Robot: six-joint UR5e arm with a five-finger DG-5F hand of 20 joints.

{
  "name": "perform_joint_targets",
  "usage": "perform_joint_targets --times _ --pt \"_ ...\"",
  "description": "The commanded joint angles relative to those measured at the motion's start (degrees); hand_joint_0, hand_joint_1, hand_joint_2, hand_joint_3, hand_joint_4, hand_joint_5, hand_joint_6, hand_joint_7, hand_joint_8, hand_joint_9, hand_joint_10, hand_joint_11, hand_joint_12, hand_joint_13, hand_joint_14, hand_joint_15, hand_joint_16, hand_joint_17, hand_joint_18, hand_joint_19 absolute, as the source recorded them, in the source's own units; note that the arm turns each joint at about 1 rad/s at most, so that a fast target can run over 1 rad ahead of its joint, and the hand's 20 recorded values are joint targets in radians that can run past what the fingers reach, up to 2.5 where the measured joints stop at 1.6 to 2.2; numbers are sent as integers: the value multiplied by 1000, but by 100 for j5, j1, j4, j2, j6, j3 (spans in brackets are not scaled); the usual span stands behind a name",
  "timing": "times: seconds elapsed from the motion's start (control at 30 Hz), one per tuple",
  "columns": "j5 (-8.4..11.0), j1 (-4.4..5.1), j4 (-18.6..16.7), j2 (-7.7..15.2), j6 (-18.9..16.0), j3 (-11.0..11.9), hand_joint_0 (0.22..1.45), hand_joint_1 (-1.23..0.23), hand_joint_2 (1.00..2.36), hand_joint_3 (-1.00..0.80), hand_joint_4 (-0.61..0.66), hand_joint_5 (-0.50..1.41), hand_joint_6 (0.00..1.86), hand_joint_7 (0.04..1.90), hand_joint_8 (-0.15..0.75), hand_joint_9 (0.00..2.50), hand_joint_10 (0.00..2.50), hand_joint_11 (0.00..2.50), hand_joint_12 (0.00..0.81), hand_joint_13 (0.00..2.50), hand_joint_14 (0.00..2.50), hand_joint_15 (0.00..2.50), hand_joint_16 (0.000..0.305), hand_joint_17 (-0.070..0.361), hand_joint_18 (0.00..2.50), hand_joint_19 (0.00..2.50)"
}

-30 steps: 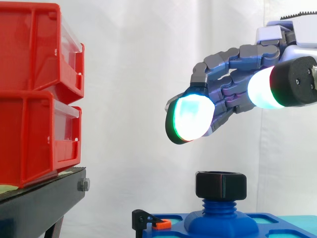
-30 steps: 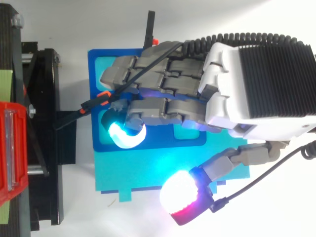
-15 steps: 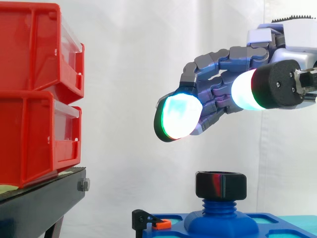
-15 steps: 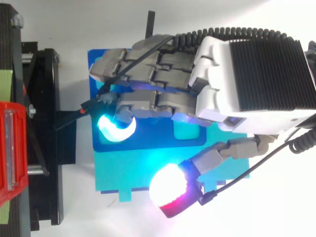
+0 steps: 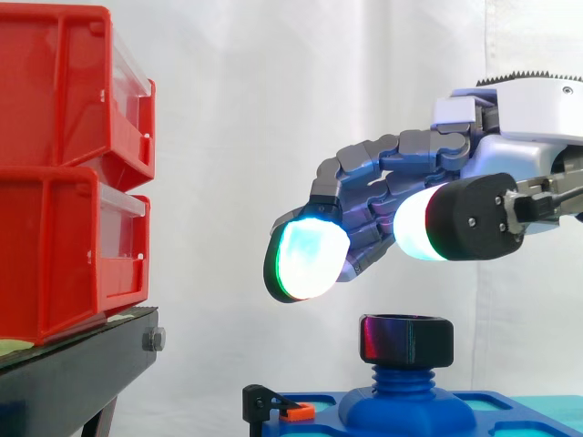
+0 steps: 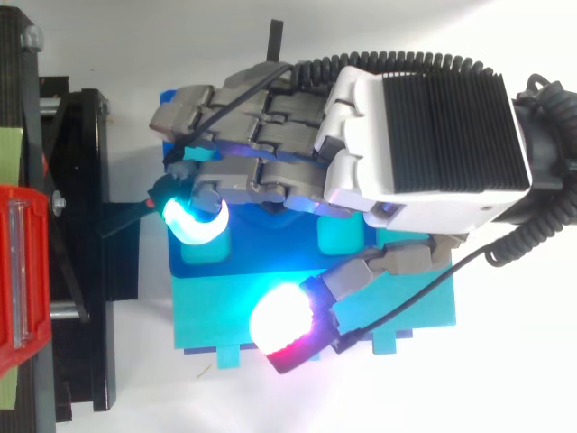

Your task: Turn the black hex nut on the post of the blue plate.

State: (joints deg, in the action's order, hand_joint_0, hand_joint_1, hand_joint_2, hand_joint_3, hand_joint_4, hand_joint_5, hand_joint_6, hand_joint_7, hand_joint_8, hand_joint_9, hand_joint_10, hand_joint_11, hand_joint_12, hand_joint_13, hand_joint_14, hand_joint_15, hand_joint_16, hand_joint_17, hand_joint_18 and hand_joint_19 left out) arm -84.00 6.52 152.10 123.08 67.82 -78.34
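Observation:
The black hex nut sits on the threaded blue post that rises from the blue plate. My hand hovers just above the nut, not touching it. Its fingers are loosely curved and hold nothing, and the hand is open. A cyan-glowing fingertip hangs up and to the left of the nut, and the thumb's white pad is right above it. From above, the hand covers the post and most of the blue plate.
Two stacked red bins stand on the black stand at the left. A small black clip with an orange part sits at the plate's left edge. Under the blue plate lies a teal sheet.
The hand has moved left and come down closer to the nut, and the thumb now hangs just over the nut. The nut and plate have not moved.

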Motion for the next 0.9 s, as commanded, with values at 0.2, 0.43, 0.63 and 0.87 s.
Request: perform_joint_targets --times 0.2,0.43,0.63,0.87 --pt "-46 -72 31 14 30 3 448 -531 1000 -500 224 -207 504 955 268 283 4 83 363 353 7 161 60 136 322 549" --pt "-46 -142 242 5 38 3 449 -529 1000 -500 223 -207 504 951 267 283 4 88 362 355 7 160 60 135 321 549" --pt "-143 -213 286 14 47 3 450 -528 1000 -500 219 -207 504 950 266 281 4 87 361 355 7 165 60 135 318 549" --pt "-152 -222 294 14 47 3 450 -526 1000 -500 218 -207 504 951 266 282 1 85 362 357 7 165 60 135 325 548"
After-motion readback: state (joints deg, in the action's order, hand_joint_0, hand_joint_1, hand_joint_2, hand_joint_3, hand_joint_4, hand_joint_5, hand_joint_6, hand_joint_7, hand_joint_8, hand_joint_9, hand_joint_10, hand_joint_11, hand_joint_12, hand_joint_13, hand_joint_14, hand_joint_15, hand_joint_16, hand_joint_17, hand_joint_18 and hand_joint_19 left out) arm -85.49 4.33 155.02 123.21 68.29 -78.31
